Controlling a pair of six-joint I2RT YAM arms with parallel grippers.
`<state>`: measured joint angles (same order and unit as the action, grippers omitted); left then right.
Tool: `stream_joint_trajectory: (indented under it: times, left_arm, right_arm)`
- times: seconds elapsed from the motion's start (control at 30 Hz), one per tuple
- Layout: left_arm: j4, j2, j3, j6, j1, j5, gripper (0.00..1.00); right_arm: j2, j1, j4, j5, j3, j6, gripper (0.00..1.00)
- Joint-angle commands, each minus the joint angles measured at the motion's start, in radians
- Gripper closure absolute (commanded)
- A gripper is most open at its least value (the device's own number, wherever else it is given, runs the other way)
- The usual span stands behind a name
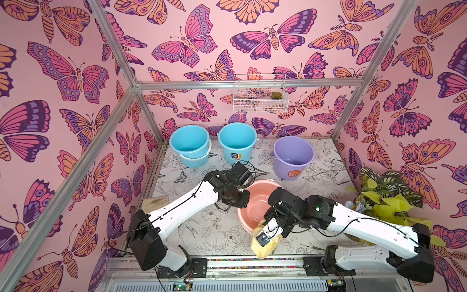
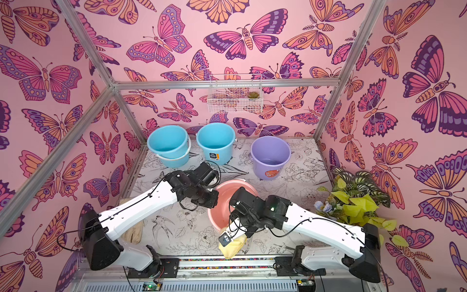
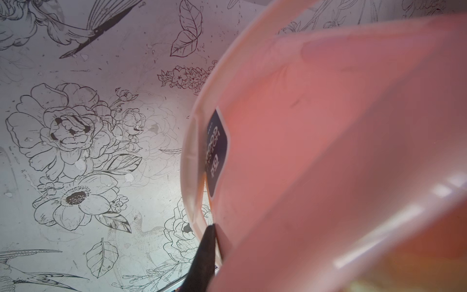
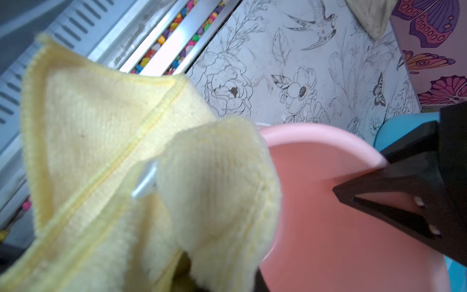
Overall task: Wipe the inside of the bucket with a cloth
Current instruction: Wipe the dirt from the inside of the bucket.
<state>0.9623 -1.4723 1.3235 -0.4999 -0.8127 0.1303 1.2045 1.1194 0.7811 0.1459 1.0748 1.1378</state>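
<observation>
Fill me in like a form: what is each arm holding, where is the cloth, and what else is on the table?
left gripper: shut on the rim of the pink bucket
right gripper: shut on the yellow cloth
cloth position: bunched at the bucket's near rim, mostly outside it
spare buckets: two blue buckets and one purple bucket, standing along the back
other items: tan rag beside the left arm; leafy plant on the right side
</observation>
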Motion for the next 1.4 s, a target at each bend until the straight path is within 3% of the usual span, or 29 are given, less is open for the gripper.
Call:
stream_joint_trajectory:
  times: [0.0,0.23,0.4,0.7,1.0,1.23,1.37]
  left_arm:
    - [-0.016,-0.002,0.034,-0.003,0.003,0.015,1.0]
    - [-0.017,-0.004,0.042,-0.002,0.002,0.025,1.0]
    - [-0.015,-0.006,0.042,-0.002,0.001,0.025,1.0]
    - [-0.016,-0.011,0.043,-0.008,0.0,0.032,1.0]
    - [-0.008,-0.015,0.047,-0.012,-0.006,0.024,1.0]
    - [0.011,-0.011,0.052,-0.017,-0.005,-0.003,1.0]
    - [0.014,-0.014,0.055,-0.019,-0.004,-0.015,1.0]
  right_arm:
    - [0.014,0.012,-0.249,0.1,-0.06,-0.095,1.0]
    - [0.065,0.011,-0.715,-0.006,-0.172,-0.189,1.0]
    - [0.118,-0.008,-0.884,-0.158,-0.202,-0.14,1.0]
    - [0.077,-0.19,-0.921,-0.093,-0.224,-0.05,1.0]
    - [0.096,-0.278,-0.904,-0.129,-0.18,0.08,1.0]
    - [-0.011,-0.304,-0.693,-0.115,-0.178,0.191,1.0]
    - [-0.08,-0.303,-0.577,-0.171,-0.169,0.216,1.0]
